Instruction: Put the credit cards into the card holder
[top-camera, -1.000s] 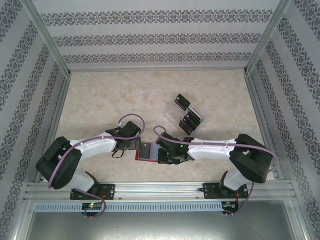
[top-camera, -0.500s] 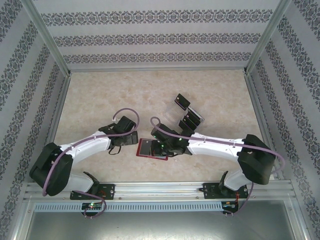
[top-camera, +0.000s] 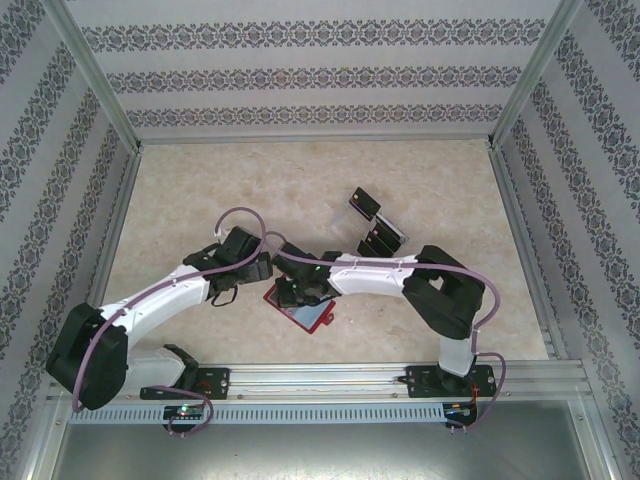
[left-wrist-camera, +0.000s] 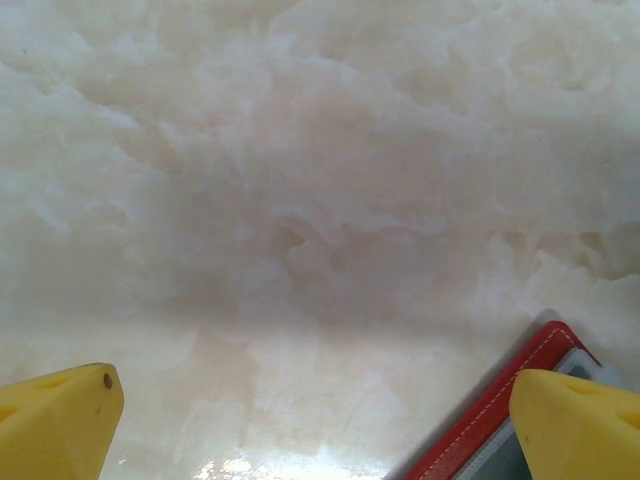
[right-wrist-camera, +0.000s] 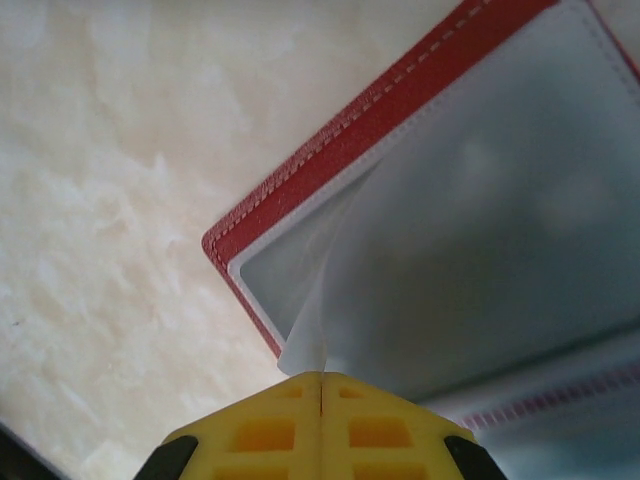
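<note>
Right gripper (right-wrist-camera: 322, 378) pinches the card holder (right-wrist-camera: 480, 220) by a pocket.
Its wrist view reveals the lifted corner; left gripper (left-wrist-camera: 315, 415) stands spread wide alongside.

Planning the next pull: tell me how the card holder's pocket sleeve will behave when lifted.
Probably floppy: the pocket sleeve, pinched at its corner by the right gripper, curls while the rest lies flat. Likely thin and light: it looks translucent. The card holder may slide on the smooth table.

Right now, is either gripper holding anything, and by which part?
The right gripper is shut on the card holder, pinching the lifted corner of a greyish inner pocket leaf. The left gripper is open and holds nothing.
</note>
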